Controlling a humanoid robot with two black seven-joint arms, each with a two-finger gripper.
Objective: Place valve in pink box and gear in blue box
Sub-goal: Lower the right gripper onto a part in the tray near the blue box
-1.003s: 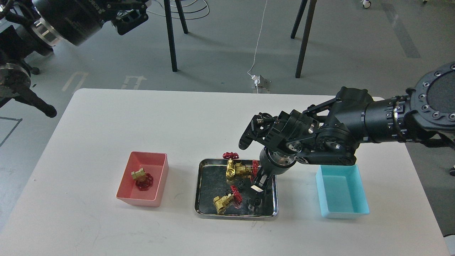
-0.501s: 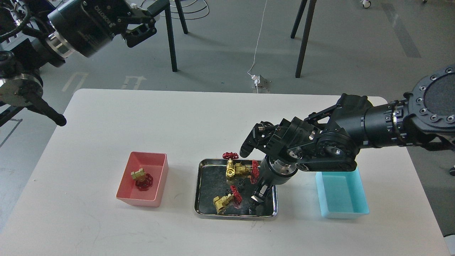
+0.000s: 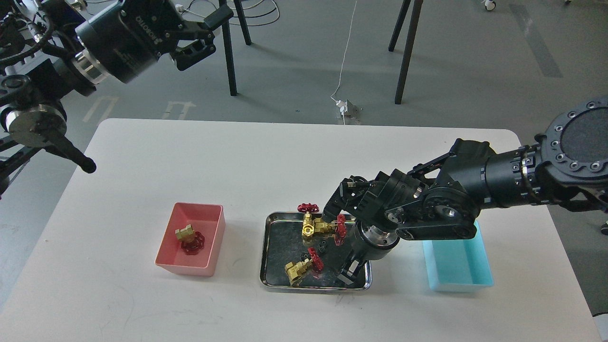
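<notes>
The right gripper point(image 3: 348, 274) points down into the lower right corner of the steel tray point(image 3: 270, 247) at the middle of the frame. Its dark fingers sit close together against the dark tray floor, and whether they are parted or have hold of anything cannot be told. The left gripper point(image 3: 202, 33) hangs at the upper left of the frame, above the floor beyond the bench point(image 3: 190, 166), with its fingers spread and nothing between them.

In the tray, one valve point(image 3: 319, 227) lies near the top edge with its red handwheel toward the right arm, and a second valve point(image 3: 300, 267) lies lower left of it. Another red handwheel point(image 3: 308, 207), attached to the brass in the tray, sticks out just above the tray's top rim. A small black gear point(image 3: 322, 247) sits between the two valves. The pink box point(image 3: 209, 247), left of the tray, holds one valve point(image 3: 189, 239). The blue box point(image 3: 458, 278), right of the tray, is partly covered by the right arm.
</notes>
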